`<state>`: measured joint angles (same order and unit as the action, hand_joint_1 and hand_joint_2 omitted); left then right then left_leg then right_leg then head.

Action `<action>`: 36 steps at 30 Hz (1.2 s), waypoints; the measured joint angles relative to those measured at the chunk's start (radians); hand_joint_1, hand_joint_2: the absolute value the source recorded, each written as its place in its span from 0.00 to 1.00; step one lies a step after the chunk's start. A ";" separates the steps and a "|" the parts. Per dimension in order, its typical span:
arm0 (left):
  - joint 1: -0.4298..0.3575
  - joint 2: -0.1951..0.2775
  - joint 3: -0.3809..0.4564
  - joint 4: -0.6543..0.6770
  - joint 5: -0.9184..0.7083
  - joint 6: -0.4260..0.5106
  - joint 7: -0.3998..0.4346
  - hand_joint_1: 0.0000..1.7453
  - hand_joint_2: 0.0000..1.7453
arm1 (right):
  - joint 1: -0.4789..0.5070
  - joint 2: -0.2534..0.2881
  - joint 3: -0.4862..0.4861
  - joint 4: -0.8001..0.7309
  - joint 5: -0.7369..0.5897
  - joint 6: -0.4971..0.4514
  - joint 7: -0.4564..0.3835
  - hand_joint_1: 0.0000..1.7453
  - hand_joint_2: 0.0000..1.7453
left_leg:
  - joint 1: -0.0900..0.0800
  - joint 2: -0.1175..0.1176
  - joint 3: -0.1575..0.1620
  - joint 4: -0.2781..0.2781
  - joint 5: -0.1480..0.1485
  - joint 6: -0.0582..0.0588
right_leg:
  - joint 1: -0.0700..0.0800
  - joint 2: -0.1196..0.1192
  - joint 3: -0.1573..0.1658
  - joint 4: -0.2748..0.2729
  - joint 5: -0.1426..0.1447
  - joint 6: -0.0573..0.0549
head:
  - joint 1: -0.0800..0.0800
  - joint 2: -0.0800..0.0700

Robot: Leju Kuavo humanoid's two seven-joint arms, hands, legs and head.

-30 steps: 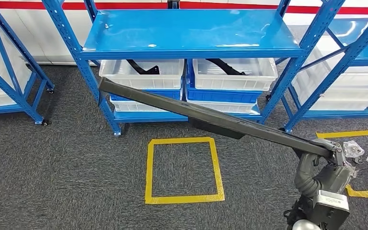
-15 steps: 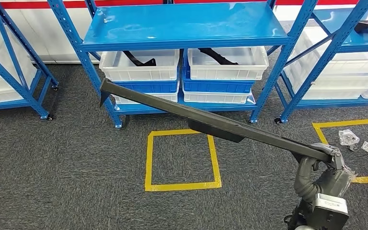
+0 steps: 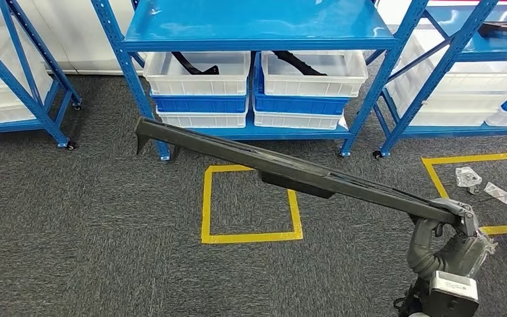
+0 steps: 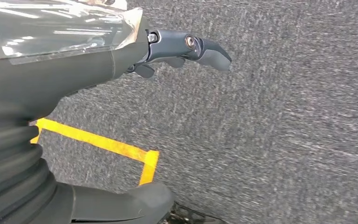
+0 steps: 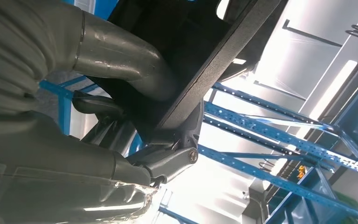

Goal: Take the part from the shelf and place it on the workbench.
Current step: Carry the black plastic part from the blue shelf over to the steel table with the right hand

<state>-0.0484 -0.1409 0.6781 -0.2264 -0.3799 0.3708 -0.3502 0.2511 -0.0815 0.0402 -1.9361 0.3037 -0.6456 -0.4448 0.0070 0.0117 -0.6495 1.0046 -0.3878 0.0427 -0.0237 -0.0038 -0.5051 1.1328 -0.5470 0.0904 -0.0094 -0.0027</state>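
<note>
The part (image 3: 290, 169) is a long black bar. It slants over the carpet from its far end near the shelf's left leg to my right hand (image 3: 446, 223) at the lower right. That hand grips the bar's near end from below. In the right wrist view the thumb and fingers of the right hand (image 5: 135, 116) wrap the dark bar (image 5: 223, 60), with shelf beams behind. My left hand (image 4: 121, 60) hangs over grey carpet, its fingers (image 4: 200, 49) and thumb apart and nothing between them.
A blue shelf (image 3: 257, 26) stands ahead, with white bins (image 3: 198, 74) holding black parts on its lower level. More blue shelves flank it left and right. A yellow tape square (image 3: 249, 205) marks the carpet; another at right (image 3: 475, 158) holds small plastic bags.
The whole picture has shifted: the shelf has slid up and away, so the camera moved back. The bar stays in my right hand, its far end now below the shelf's bottom level.
</note>
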 joint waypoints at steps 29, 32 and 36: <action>0.007 0.005 -0.024 0.004 -0.026 0.008 -0.021 0.00 1.00 | 0.082 -0.021 -0.012 -0.015 -0.063 -0.033 -0.026 1.00 1.00 | -0.002 0.000 0.039 -0.011 -0.035 0.008 | 0.003 -0.001 -0.094 0.113 -0.016 -0.011 | -0.003 0.000; 0.005 0.005 -0.025 0.004 -0.026 0.009 -0.022 0.00 1.00 | 0.084 -0.023 -0.014 -0.027 -0.062 -0.035 -0.022 1.00 1.00 | -0.002 0.001 0.004 -0.001 -0.008 -0.010 | 0.003 0.001 0.049 -0.102 0.001 -0.006 | -0.003 0.000; 0.006 0.006 -0.026 0.004 -0.027 0.012 -0.023 0.00 1.00 | 0.087 -0.026 -0.014 -0.037 -0.055 -0.035 -0.016 1.00 1.00 | -0.002 -0.001 -0.012 -0.001 0.022 -0.027 | 0.007 0.003 0.060 -0.162 -0.009 -0.041 | -0.004 0.000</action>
<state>-0.0427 -0.1353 0.6525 -0.2228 -0.4066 0.3827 -0.3730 0.3379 -0.1073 0.0260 -1.9726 0.2489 -0.6806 -0.4606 0.0045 0.0108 -0.6618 1.0033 -0.3655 0.0160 -0.0163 -0.0009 -0.4448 0.9710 -0.5557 0.0499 -0.0133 -0.0027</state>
